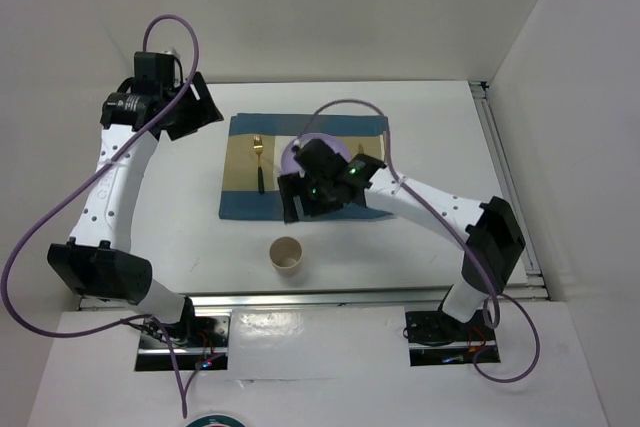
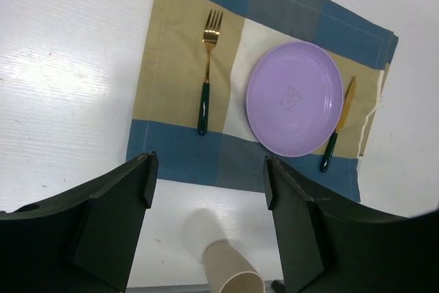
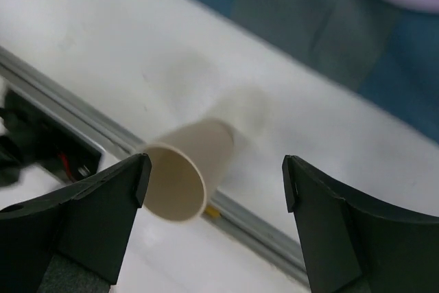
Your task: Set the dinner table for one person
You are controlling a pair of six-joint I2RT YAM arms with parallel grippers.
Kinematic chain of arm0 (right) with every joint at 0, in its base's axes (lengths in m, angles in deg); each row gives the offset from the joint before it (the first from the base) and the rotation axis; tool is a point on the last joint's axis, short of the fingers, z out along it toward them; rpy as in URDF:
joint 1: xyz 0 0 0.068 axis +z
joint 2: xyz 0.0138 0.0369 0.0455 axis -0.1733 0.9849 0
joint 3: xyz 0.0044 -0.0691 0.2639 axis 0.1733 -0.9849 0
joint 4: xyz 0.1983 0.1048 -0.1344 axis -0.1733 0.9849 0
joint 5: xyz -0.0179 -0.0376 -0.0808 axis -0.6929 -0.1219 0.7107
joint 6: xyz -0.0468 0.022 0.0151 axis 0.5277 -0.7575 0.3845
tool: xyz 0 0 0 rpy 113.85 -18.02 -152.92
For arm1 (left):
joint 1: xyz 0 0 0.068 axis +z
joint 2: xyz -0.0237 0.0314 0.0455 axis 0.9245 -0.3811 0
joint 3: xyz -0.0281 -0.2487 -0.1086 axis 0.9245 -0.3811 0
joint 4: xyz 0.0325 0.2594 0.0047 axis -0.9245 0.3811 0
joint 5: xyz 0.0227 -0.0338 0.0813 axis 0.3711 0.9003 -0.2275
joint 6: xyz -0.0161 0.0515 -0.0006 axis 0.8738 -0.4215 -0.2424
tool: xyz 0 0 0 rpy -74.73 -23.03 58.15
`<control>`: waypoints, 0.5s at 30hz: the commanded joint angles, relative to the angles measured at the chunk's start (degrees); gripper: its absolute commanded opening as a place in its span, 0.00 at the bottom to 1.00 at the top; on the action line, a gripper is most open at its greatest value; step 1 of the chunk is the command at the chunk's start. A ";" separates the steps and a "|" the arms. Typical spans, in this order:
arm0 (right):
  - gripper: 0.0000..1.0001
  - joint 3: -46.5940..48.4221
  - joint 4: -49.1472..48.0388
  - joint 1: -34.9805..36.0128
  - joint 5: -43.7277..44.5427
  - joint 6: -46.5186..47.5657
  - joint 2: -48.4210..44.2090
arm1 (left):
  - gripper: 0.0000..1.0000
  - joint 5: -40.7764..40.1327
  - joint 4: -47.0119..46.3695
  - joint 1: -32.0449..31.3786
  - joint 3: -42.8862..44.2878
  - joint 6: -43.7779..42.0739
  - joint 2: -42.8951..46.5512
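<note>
Both arms are built of smooth white tubular links joined by chunky black joint housings. The left arm (image 1: 118, 182) has a row of small dark dots along its white link; the right arm (image 1: 425, 205) shows two small green lights on the black block near its wrist. A thin purple cable (image 1: 183, 392) trails in wide loops off the left arm, and a second purple cable (image 1: 345, 102) arcs off the right one, with thin red wires at the black bases. The left gripper (image 2: 209, 173) has matte black fingers (image 2: 116, 217), blocky slabs with flat inner faces and bevelled tips. The right gripper (image 3: 216, 169) has matching black fingers (image 3: 89, 211).
</note>
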 commanded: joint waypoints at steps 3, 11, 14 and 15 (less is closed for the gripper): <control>0.90 -7.40 2.03 5.87 -1.69 -0.80 -1.14 | 0.80 0.78 -1.29 0.89 -1.10 -1.70 0.54; 0.79 -7.94 -2.02 7.63 -1.69 -2.47 5.53 | 0.80 1.92 -1.82 0.89 -3.39 -1.70 1.60; 0.57 -6.89 -3.52 7.63 -0.56 -2.47 6.24 | 0.80 2.45 -2.35 0.89 -4.62 -1.70 2.13; 0.49 -6.10 -2.91 7.63 0.41 -2.47 6.85 | 0.80 2.45 -2.35 0.89 -4.62 -1.70 2.13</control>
